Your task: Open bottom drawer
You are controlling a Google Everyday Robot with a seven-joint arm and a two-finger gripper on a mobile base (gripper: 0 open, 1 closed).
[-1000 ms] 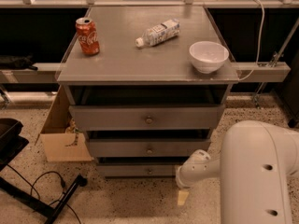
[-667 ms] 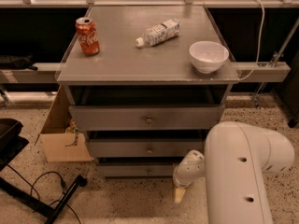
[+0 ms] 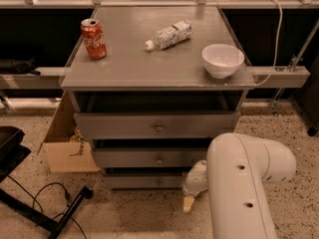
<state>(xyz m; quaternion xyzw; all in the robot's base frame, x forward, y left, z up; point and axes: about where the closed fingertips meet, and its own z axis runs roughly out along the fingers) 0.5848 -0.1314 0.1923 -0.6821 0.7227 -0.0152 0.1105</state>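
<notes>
The bottom drawer [image 3: 137, 181] is the slim grey front lowest on the grey cabinet, just above the floor, and it looks shut. The mid-sized drawer [image 3: 149, 159] and the widest top drawer [image 3: 149, 126] sit above it, each with a small brass knob. My gripper [image 3: 189, 201] hangs low at the right end of the bottom drawer's front, close to the floor, its yellowish tip pointing down. The white arm [image 3: 241, 183] fills the lower right and hides the cabinet's right bottom corner.
On the cabinet top stand a red soda can [image 3: 93, 38], a plastic bottle lying on its side [image 3: 168, 35] and a white bowl [image 3: 223, 59]. A cardboard box [image 3: 67, 143] stands left of the cabinet. A black stand and cable [image 3: 55, 208] lie on the speckled floor at left.
The arm has swung left toward the cabinet and the gripper has shifted slightly left and lower at the bottom drawer's right end. The drawers have not moved.
</notes>
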